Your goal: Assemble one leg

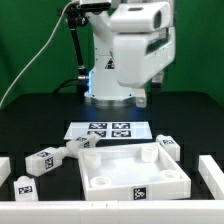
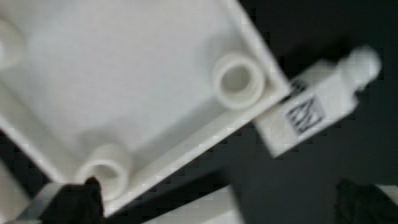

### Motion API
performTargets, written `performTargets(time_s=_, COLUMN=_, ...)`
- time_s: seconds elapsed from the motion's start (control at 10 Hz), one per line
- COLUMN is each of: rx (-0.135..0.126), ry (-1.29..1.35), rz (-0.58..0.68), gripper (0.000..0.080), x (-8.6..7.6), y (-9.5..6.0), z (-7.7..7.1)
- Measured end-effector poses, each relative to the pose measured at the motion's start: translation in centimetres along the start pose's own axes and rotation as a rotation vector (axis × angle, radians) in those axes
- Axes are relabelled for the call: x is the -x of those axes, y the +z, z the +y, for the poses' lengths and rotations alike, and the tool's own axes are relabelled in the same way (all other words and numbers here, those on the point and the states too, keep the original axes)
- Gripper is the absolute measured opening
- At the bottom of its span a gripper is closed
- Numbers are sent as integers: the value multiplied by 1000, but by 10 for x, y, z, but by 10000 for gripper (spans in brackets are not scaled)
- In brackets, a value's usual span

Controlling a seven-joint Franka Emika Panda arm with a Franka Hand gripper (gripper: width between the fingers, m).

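Observation:
Several white legs with black-and-white tags lie on the black table round the white square panel (image 1: 132,172): one by its far right corner (image 1: 167,146), one by its far left corner (image 1: 82,145), two further left (image 1: 44,158) (image 1: 22,185). My gripper (image 1: 146,88) hangs high above the table behind the panel. In the wrist view the gripper (image 2: 217,205) is open and empty, its dark fingers (image 2: 71,200) spread wide. Below it are the panel (image 2: 125,70) with its round corner holes, and one leg (image 2: 324,92) lying just off a panel corner.
The marker board (image 1: 104,130) lies flat between the robot base and the panel. White rails border the table at the exterior view's left (image 1: 5,165), right (image 1: 210,176) and front (image 1: 60,210).

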State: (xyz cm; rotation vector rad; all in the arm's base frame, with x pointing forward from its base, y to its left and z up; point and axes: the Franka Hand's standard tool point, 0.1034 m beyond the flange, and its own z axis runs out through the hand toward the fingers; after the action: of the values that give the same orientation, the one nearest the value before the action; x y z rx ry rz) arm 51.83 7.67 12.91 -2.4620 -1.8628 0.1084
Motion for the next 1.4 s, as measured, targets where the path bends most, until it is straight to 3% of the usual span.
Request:
performTargets(time_s=0.4, rx=-2, ry=-21, rz=-1, gripper=649, x=4, y=3, z=-1)
performTargets(time_s=0.6, rx=57, ry=-231, rz=16, gripper=649, x=18, y=15, z=3)
performTargets(time_s=0.7, rx=61, ry=-331, rz=11, gripper=649, x=27, y=21, z=3)
performTargets(time_s=1.2, rx=52, ry=-358, rz=3, gripper=649, x=33, y=29, z=5)
performTargets(time_s=1.3, rx=61, ry=-433, rz=11, gripper=649, x=43, y=42, z=5)
performTargets(time_s=1.4, rx=50, ry=-443, rz=17, gripper=649, x=57, y=60, z=4)
